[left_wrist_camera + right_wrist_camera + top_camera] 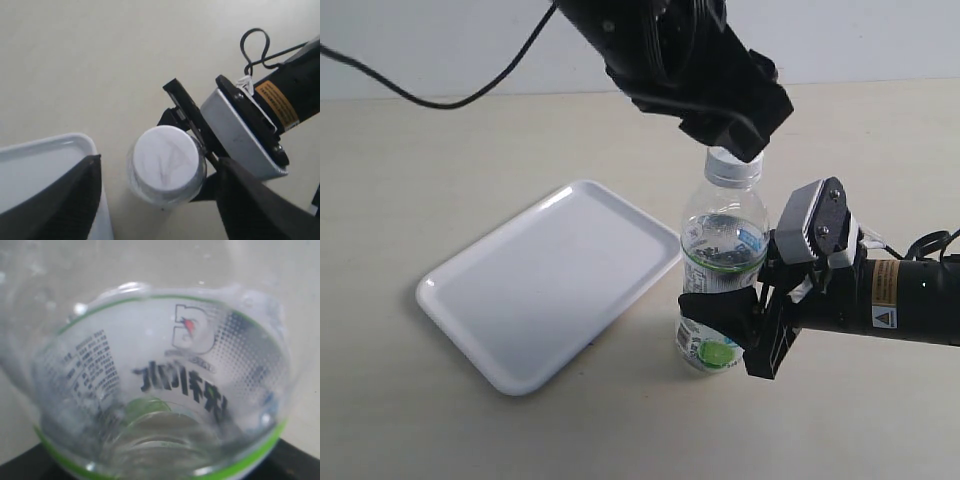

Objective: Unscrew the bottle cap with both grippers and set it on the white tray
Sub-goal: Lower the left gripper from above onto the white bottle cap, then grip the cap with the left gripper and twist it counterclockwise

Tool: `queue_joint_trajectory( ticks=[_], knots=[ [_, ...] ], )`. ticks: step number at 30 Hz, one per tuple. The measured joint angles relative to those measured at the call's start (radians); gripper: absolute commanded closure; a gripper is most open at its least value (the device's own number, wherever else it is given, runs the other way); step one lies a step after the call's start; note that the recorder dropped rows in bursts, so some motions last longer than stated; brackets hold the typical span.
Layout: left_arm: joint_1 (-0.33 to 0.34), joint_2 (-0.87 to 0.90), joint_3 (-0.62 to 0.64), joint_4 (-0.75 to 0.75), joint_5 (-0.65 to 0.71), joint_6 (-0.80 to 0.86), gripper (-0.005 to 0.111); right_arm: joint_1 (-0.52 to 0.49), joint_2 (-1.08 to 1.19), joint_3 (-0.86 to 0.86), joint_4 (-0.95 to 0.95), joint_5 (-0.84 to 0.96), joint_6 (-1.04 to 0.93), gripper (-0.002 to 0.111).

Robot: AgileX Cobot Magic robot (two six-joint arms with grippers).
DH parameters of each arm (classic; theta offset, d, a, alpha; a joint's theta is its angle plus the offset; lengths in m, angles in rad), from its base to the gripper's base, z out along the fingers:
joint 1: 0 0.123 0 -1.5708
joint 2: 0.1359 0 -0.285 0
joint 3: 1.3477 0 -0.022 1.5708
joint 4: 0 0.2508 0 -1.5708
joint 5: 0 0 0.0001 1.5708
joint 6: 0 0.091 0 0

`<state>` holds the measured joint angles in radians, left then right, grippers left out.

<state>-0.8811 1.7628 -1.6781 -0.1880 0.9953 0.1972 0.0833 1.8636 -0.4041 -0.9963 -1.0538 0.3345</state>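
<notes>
The bottle [722, 262] stands upright on the table, clear with a green-banded label. My right gripper [735, 330] is shut on its lower body from the right; in the right wrist view the bottle [160, 385] fills the frame. The white bottle cap [733, 166] sits on the neck. My left gripper [735, 138] hangs right above it. From the left wrist the cap [167, 161] shows from the top, between the open left gripper [160, 165], whose black fingers [75, 195] stand apart from it on either side. The white tray [520, 300] lies left of the bottle.
A black cable [440, 95] from the left arm trails over the table at the back left. The right arm's black body with its yellow label [885, 290] reaches in from the right edge. The tray's corner [75, 142] lies close beside the bottle.
</notes>
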Motion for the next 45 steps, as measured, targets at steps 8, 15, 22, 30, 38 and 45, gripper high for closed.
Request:
queue_joint_trajectory(
  ticks=[8, 15, 22, 30, 38, 45],
  knots=[
    [0.0, 0.161, -0.274, 0.036, 0.21, -0.031, 0.043, 0.0, 0.0, 0.0, -0.009, 0.0, -0.016, 0.108],
    [-0.002, 0.235, -0.31, 0.024, 0.221, -0.042, 0.043, 0.0, 0.0, 0.0, -0.011, 0.0, -0.022, 0.108],
    [-0.002, 0.237, -0.31, 0.021, 0.223, -0.042, 0.043, 0.0, 0.0, 0.0, -0.012, 0.0, -0.022, 0.108],
    [-0.002, 0.194, -0.311, -0.006, 0.225, -0.048, 0.043, 0.0, 0.0, 0.0, -0.014, 0.0, -0.024, 0.108],
    [-0.002, 0.181, -0.253, -0.01, 0.229, -0.048, 0.043, 0.0, 0.0, 0.0, -0.014, 0.0, -0.026, 0.108],
    [-0.002, 0.179, -0.243, -0.01, 0.229, -0.048, 0.043, 0.0, 0.0, 0.0, -0.014, 0.0, -0.026, 0.108]
  ],
)
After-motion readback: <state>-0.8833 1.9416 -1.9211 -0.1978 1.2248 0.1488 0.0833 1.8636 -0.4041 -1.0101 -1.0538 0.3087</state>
